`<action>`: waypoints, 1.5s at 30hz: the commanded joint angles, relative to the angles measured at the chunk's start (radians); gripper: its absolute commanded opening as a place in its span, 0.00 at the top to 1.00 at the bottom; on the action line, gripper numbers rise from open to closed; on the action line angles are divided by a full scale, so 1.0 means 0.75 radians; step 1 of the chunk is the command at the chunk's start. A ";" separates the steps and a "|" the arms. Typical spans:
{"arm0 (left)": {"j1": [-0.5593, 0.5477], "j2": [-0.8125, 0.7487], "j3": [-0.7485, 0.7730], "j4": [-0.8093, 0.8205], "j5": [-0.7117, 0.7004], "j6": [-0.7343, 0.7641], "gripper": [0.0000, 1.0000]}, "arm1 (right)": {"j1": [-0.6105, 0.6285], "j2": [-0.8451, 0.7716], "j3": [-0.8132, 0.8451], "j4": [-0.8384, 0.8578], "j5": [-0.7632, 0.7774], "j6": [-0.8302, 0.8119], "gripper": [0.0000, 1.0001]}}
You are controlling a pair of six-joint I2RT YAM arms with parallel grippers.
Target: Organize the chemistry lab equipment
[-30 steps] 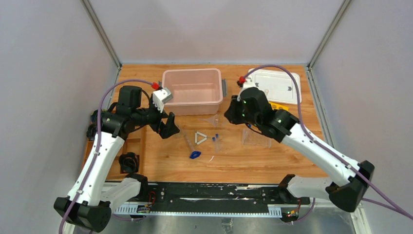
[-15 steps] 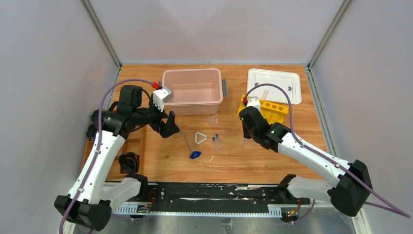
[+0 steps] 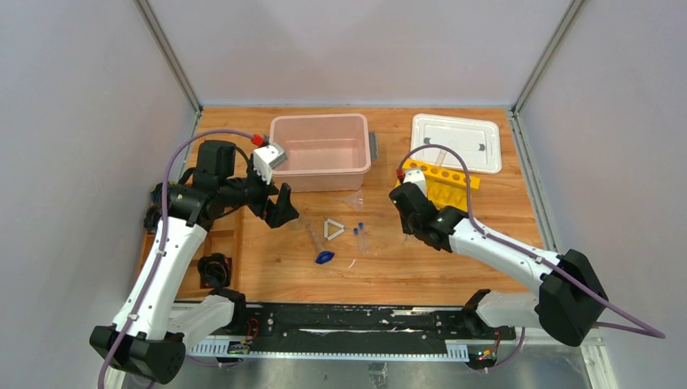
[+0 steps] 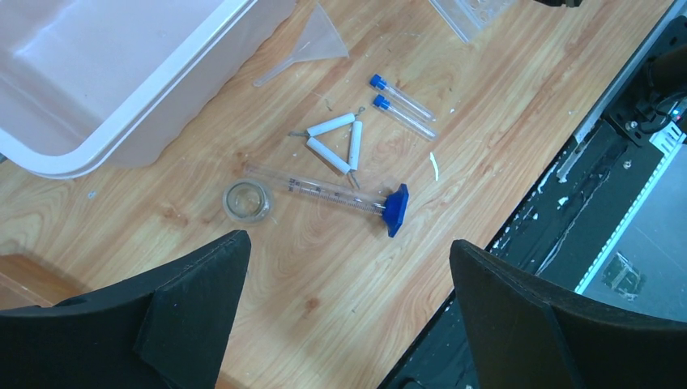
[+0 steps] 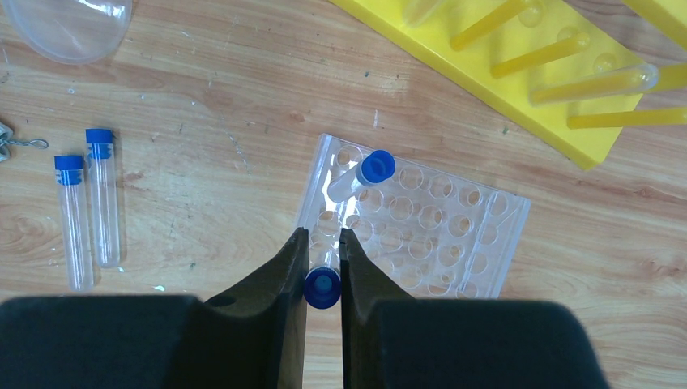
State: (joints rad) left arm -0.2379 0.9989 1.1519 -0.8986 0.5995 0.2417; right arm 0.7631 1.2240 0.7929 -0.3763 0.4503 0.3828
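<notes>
A small clear tube with a blue cap [image 5: 322,288] is pinched at its cap in the right gripper [image 5: 322,241], fingers nearly closed on it. It sits over the edge of the clear plastic tube rack [image 5: 421,235], right of the centre of the wooden tabletop [image 3: 389,275]. The left gripper [image 4: 348,320] is spread wide and empty, toward the left edge.

Clear glossy plastic tube [image 5: 322,285] and rack [image 5: 454,243]; matt grained wooden table [image 5: 227,105].

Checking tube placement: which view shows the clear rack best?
Right wrist: the clear rack shows nearly whole, holes distinct. Top external mostly hides it behind the right arm; left wrist catches only a corner.
</notes>
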 commanded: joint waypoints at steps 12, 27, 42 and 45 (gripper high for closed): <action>-0.002 -0.009 0.016 0.001 0.000 -0.001 0.00 | -0.045 -0.017 -0.122 0.144 0.023 0.032 1.00; -0.002 0.007 0.037 0.002 -0.068 -0.038 0.00 | -0.083 -0.112 -0.270 0.289 -0.035 0.047 1.00; -0.002 -0.013 0.033 0.002 -0.067 -0.024 0.00 | -0.083 -0.056 -0.300 0.311 0.057 0.059 1.00; -0.001 -0.015 0.040 0.002 -0.067 -0.026 0.00 | -0.083 -0.063 -0.300 0.321 0.042 0.057 1.00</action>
State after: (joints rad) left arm -0.2379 1.0023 1.1542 -0.9009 0.5526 0.2203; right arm 0.7132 1.1694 0.5888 -0.1452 0.4515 0.4107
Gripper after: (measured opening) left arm 0.997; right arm 0.188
